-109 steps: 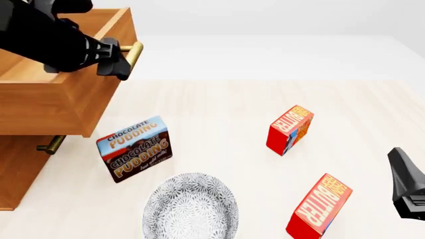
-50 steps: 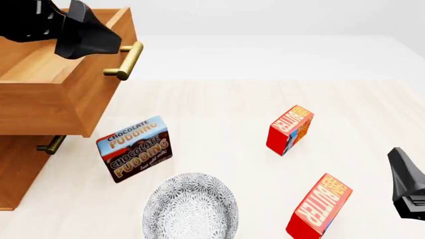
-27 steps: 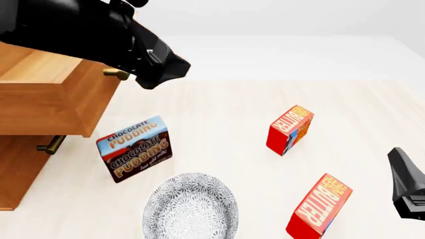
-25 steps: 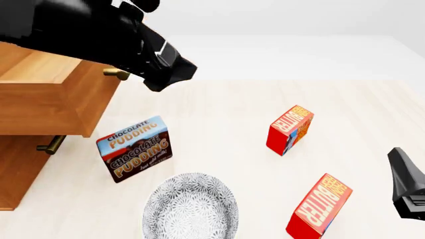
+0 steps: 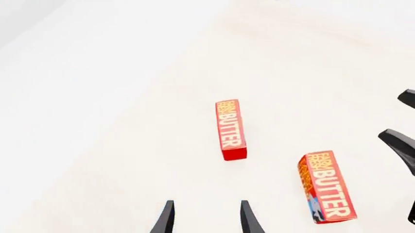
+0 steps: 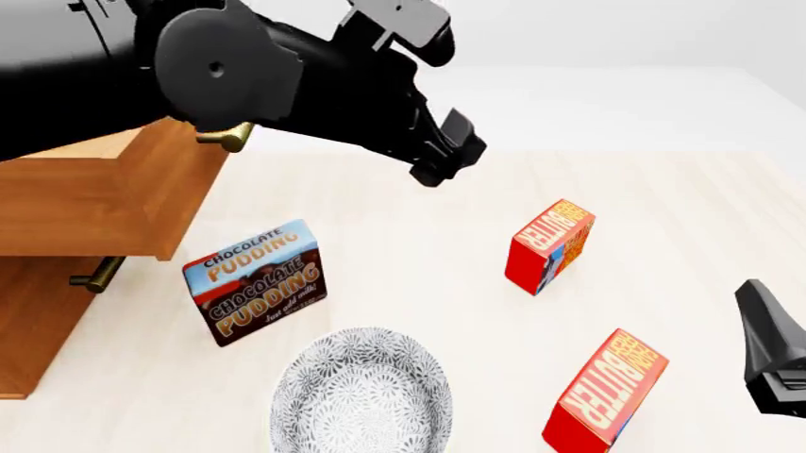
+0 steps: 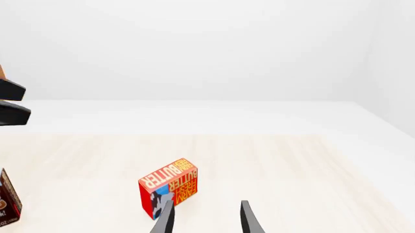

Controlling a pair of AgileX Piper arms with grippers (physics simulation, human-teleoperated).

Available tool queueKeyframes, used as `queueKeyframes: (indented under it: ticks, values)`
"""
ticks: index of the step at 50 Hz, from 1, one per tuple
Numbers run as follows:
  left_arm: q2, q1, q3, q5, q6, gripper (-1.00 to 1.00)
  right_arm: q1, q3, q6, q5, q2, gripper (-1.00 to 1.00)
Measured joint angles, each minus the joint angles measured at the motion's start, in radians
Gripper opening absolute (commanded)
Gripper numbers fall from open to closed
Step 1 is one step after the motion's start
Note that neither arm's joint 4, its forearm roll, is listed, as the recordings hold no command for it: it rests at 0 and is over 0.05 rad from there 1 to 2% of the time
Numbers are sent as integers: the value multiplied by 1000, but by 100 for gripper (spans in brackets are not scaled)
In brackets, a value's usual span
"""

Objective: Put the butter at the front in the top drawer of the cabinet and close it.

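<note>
Above the middle of the counter (image 6: pixel 416 245), the left claw (image 6: pixel 444 151) hangs at the end of its bulky black arm, which crosses in front of the cabinet (image 6: pixel 38 311). Its two fingers stand a little apart with only air between them, as the left wrist view confirms (image 5: pixel 204 218); it holds nothing. Beneath and ahead of it lie the two red butter cartons. The far butter carton (image 6: pixel 550 245) stands on the pale wood, well apart from the claw. The butter at the front (image 6: pixel 605 392) stands tilted near the counter's near edge, just beside the right claw (image 6: pixel 775 363), of which only a black portion shows at the frame's right side in the front view. The right wrist view shows that claw's fingertips (image 7: pixel 204 218) parted and empty, pointing towards the far carton (image 7: pixel 168 187). In the left wrist view both cartons appear, the front one (image 5: pixel 327 187) nearer the right claw's dark tips.

At the left, the top drawer (image 6: pixel 89 203) is pulled out and open, its brass handle (image 6: pixel 225 139) partly hidden by the arm. The lower drawer's handle (image 6: pixel 94 275) shows below it. A chocolate pudding box (image 6: pixel 256 281) stands just beside the cabinet, and a patterned grey bowl (image 6: pixel 361 392) rests near it, towards the near edge.
</note>
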Motion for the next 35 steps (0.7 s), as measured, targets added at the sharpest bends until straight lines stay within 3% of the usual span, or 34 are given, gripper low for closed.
queueKeyframes:
  ticks: [35]
  values:
    - [275, -48, -137, -174, -164, 100, 0, 0, 0, 0, 0, 100]
